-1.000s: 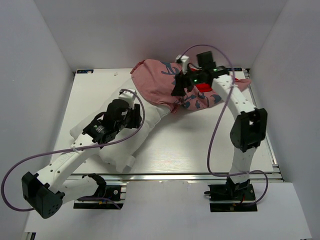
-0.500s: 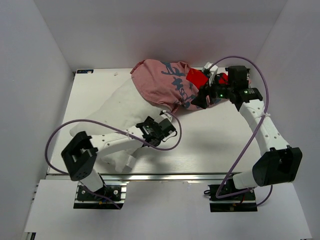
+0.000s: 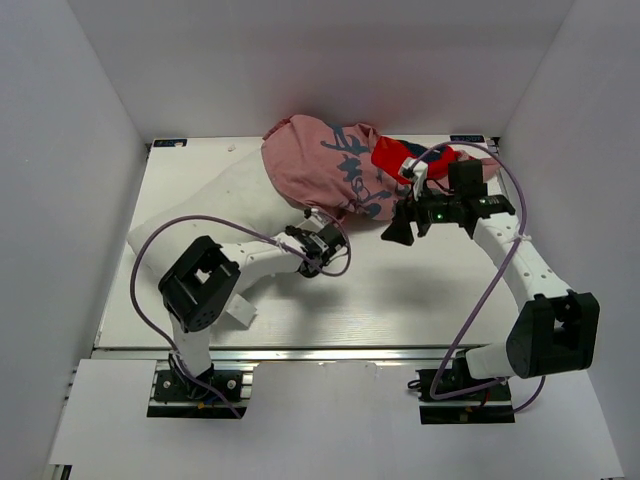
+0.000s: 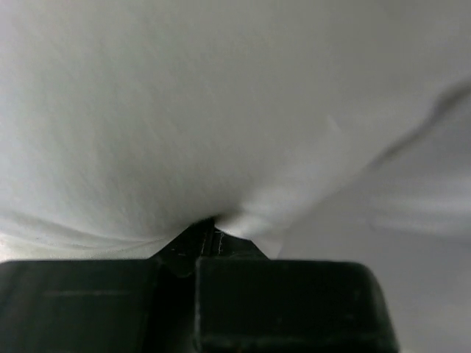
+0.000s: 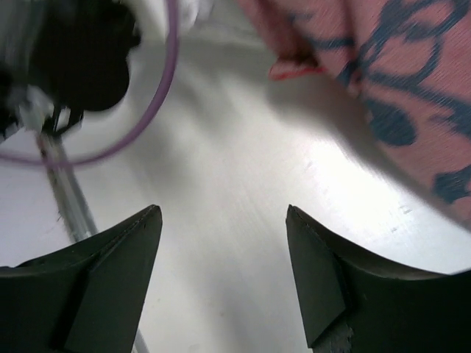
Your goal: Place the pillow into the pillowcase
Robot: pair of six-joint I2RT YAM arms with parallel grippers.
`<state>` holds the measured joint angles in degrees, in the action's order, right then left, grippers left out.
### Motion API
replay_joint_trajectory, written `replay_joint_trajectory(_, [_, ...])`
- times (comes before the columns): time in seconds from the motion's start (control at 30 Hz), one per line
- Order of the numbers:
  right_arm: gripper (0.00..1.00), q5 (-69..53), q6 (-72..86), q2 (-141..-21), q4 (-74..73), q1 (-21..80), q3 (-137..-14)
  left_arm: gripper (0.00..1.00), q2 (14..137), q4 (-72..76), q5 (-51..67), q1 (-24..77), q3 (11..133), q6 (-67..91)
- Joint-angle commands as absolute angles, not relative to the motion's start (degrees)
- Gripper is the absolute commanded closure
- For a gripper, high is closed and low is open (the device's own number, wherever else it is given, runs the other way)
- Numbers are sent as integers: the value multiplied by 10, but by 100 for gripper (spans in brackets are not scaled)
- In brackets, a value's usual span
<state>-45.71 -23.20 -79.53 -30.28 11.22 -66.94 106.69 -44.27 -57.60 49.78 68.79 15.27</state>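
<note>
The white pillow (image 3: 205,215) lies slantwise across the left of the table, and its far right end is inside the pillowcase (image 3: 325,170), bunched pink side out with a red fold (image 3: 393,156). My left gripper (image 3: 318,242) sits at the pillowcase's near edge. In the left wrist view it (image 4: 211,234) is shut on a pucker of the pillow's white cloth (image 4: 221,110). My right gripper (image 3: 396,232) hovers open over bare table just in front of the pillowcase. The right wrist view shows the gripper (image 5: 221,220) empty, with the pillowcase (image 5: 397,81) at upper right.
White walls close in the table (image 3: 420,300) at the left, back and right. A metal rail (image 3: 330,352) runs along the near edge. Purple cables loop off both arms, one (image 5: 158,95) near the left wrist in the right wrist view.
My left arm lowered its gripper, turned it and shut it on pillow cloth. My right gripper came off the pillowcase and moved out over bare table.
</note>
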Motion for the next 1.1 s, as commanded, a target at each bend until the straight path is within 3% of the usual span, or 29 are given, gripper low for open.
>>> replay_joint_trajectory(0.0, [26,-479,-257,-756,-298,126,-636,100,1046,-412,-550,455,719,132])
replay_joint_trajectory(0.23, [26,-459,-262,-752,-289,134,-634,100,909,-415,-399,451,810,109])
replay_joint_trajectory(0.33, [18,-440,-258,-733,-253,141,-627,100,858,-431,-328,449,875,133])
replay_joint_trajectory(0.43, [11,-378,-199,-687,-142,160,-576,100,845,-463,-260,439,939,172])
replay_joint_trajectory(0.67, [11,-176,-119,-642,89,238,-444,100,802,-430,-49,350,915,271])
replay_joint_trajectory(0.83, [10,-78,-84,-704,231,243,-440,100,798,-420,45,305,910,297])
replay_joint_trajectory(1.07, [11,-33,-12,-866,260,254,-584,100,789,-395,113,262,891,321])
